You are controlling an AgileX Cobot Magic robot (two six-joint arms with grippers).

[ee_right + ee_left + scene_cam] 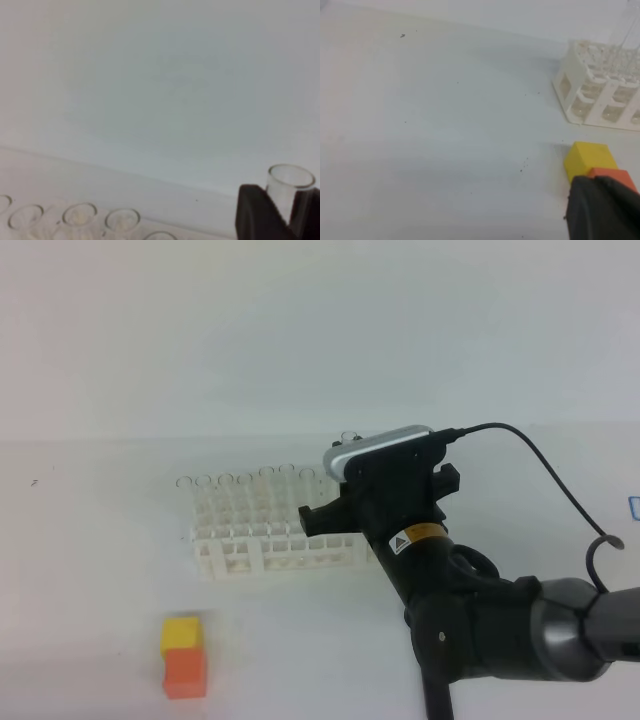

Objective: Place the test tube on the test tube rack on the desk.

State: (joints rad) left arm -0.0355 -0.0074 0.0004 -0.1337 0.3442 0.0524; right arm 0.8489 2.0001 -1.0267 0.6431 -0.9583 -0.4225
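The white lattice test tube rack (pixel 270 552) stands on the white desk (pixel 90 570), with several clear tubes upright in its back rows. My right gripper (pixel 288 212) is shut on a clear test tube (pixel 291 186) and holds it upright over the rack's right end. Its rimmed mouth (pixel 348 437) shows just above the wrist camera. In the exterior view the right gripper (pixel 335 510) is seen from behind and hides most of the tube. The left wrist view shows the rack's end (pixel 600 95) and one dark part of my left gripper (pixel 602 210) at the bottom right.
A yellow block right behind an orange block (pixel 183 655) sits on the desk in front of the rack's left end; it also shows in the left wrist view (pixel 590 159). Mouths of racked tubes (pixel 79 215) line the bottom of the right wrist view. A black cable (pixel 560 490) loops behind the right arm.
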